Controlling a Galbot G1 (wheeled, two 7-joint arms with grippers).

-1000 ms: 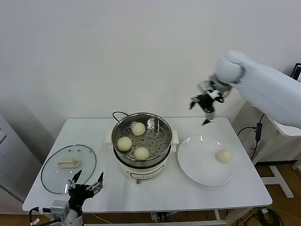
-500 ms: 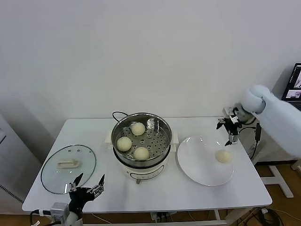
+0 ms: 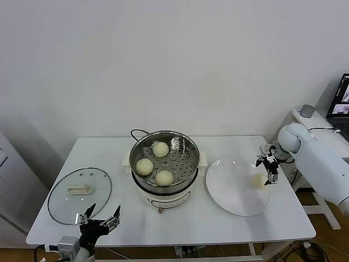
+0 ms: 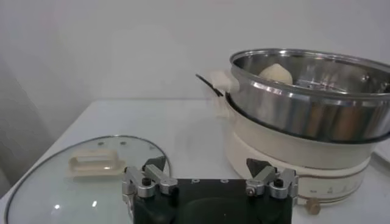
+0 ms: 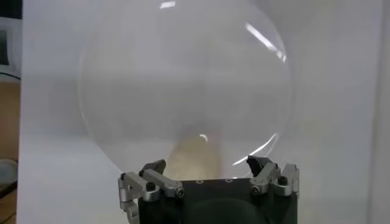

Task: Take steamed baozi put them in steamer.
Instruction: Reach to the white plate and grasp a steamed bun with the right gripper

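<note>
The steamer [image 3: 165, 164] stands mid-table with three steamed baozi [image 3: 163, 177] on its perforated tray. It also shows in the left wrist view [image 4: 304, 103], where one bun peeks over the rim. A fourth baozi [image 3: 258, 181] lies on the white plate [image 3: 234, 191] at the right. My right gripper [image 3: 266, 169] hangs open just above that baozi, at the plate's right side. In the right wrist view the baozi [image 5: 194, 159] sits between the open fingertips [image 5: 152, 167]. My left gripper [image 3: 100, 214] is open and empty at the table's front-left edge.
A flat glass lid [image 3: 79, 194] with a cream knob lies at the table's left, also in the left wrist view [image 4: 85, 176]. The steamer's black cord [image 3: 135, 132] loops behind it. A second white table with a laptop stands far right.
My right arm has swung from high above the back of the plate out to the right and down, and now hovers low over the baozi on the plate. The left gripper stays put.
</note>
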